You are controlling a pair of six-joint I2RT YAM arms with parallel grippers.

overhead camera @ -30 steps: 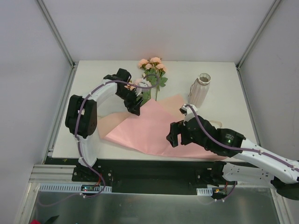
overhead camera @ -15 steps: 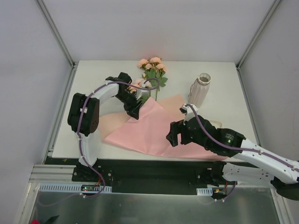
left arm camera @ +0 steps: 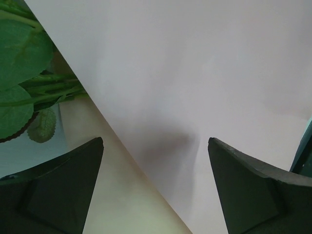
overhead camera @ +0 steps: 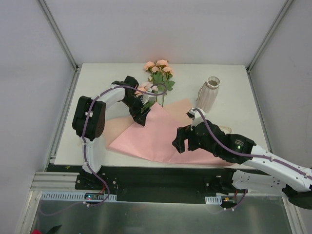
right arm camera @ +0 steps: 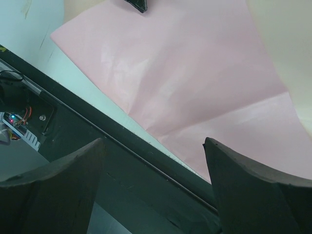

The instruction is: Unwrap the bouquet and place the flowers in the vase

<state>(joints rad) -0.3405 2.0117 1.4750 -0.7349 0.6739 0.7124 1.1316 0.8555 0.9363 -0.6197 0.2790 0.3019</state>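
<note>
The pink paper (overhead camera: 156, 134) lies opened flat on the table (overhead camera: 97, 78), but the unwrapping is still under way. The flowers (overhead camera: 158, 73) lie at the far middle of the table, blooms pointing away from the arms. Their stems (left arm camera: 48, 90) reach the sheet's far edge. The vase (overhead camera: 209, 95) stands upright to their right, apart from them. The left gripper (left arm camera: 155, 146) hovers at that edge, its 2 fingers spread wide with nothing between them. The right gripper (right arm camera: 154, 144) hangs over the sheet's near side, likewise spread and empty. To my eye the paper comes next: the left gripper should close where it is, on the pink sheet's edge.
</note>
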